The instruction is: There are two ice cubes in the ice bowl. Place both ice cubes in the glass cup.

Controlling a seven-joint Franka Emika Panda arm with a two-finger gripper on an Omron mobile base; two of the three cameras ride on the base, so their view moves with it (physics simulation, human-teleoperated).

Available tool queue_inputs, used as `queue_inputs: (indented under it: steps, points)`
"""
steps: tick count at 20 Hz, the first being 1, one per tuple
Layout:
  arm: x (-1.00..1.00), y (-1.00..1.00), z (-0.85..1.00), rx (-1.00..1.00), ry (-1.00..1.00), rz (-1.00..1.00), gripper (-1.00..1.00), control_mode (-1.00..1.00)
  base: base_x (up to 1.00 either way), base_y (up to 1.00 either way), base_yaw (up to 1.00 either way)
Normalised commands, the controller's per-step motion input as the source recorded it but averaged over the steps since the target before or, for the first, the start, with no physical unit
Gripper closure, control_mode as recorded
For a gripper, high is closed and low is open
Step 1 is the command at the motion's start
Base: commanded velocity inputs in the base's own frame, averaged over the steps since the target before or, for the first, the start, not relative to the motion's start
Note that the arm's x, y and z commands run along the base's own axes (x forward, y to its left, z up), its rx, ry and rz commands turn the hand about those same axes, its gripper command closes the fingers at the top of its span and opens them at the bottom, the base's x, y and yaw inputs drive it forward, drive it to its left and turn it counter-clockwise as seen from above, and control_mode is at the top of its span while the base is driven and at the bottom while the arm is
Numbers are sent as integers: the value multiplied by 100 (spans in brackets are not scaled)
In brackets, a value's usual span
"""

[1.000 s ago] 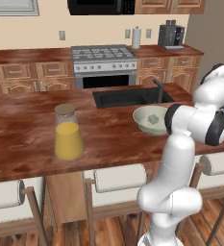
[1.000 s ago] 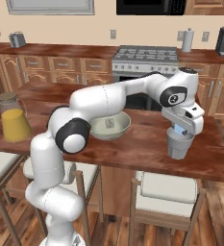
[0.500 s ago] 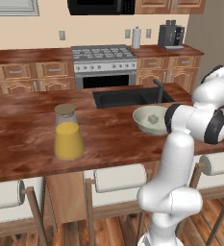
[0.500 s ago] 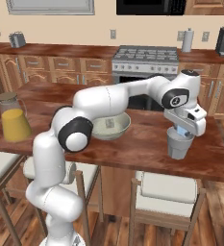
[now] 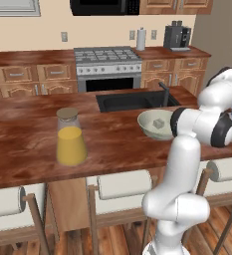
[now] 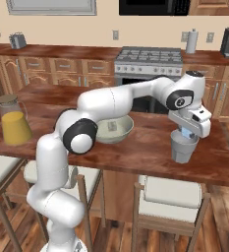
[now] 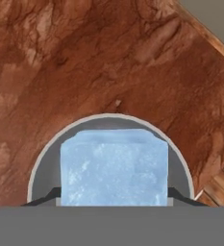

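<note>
The long counter [image 6: 135,152] is reddish-brown polished wood with a strong, streaky grain and a soft sheen. The frosty pale-blue ice cube [image 7: 114,168] looks translucent and finely speckled, its faces slightly rough. The short grey translucent glass cup [image 6: 184,148] near the counter's right end is smooth, with a thin pale rim. The wide pale greenish-white bowl [image 6: 126,133] appears smooth, plain and matt, like glazed ceramic. Towards the left end, the clear glass carafe of orange juice [image 5: 70,139] wears a dull cork lid [image 5: 67,113].
</note>
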Motion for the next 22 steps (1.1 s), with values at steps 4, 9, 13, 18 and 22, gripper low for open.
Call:
queue_inputs:
  steps: [4, 9, 13, 18, 22]
  points:
    - [13, 0, -8, 0, 3, 0, -100, -100, 0, 0, 0]
    - [8, 0, 0, 0, 1, 0, -100, -100, 0, 0, 0]
    - [1, 0, 0, 0, 0, 0, -100, -100, 0, 0, 0]
    - [-1, 0, 6, 1, 0, 0, -100, -100, 0, 0, 0]
    - [-26, 34, 33, 10, -5, 0, -100, -100, 0, 0, 0]
